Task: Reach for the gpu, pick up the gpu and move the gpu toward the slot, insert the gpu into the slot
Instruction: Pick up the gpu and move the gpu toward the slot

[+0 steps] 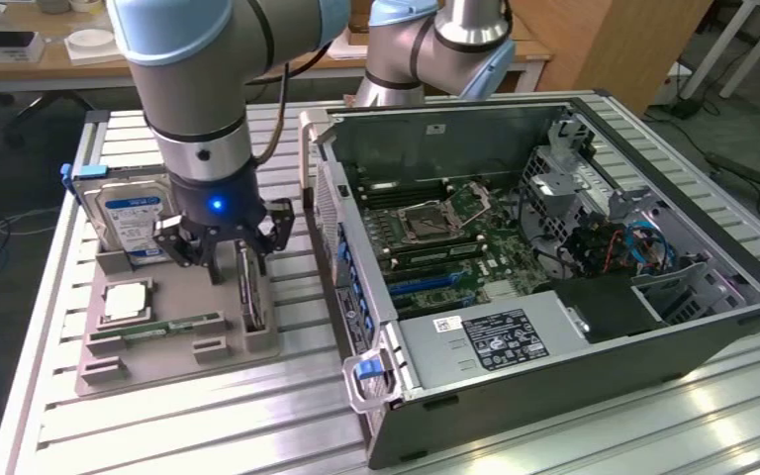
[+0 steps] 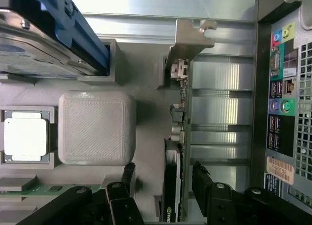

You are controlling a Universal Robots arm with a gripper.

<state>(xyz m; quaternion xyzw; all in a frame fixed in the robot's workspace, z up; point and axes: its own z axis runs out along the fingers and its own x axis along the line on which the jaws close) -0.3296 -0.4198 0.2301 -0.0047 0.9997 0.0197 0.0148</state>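
The gpu [image 1: 250, 294] stands on its long edge in a slot of the grey printed holder [image 1: 182, 348], beside the open computer case. The wrist view looks down on it: its silver end bracket [image 2: 188, 42] leads the thin gpu [image 2: 176, 137], which carries a black cooler. My gripper [image 1: 237, 259] hangs just above the card and is open. Its black fingers [image 2: 201, 178] stand on either side of the card's rear end, apart from it, so the gripper [image 2: 163, 172] holds nothing. Blue expansion slots [image 1: 423, 283] lie on the motherboard inside the case.
The holder also carries a hard drive with a blue label [image 1: 130, 213], a square processor [image 1: 127, 300] and a green memory stick [image 1: 169, 325]. The open computer case [image 1: 697, 327] lies on the slatted metal table at the exterior view's right. A second arm [image 1: 433, 49] stands behind it.
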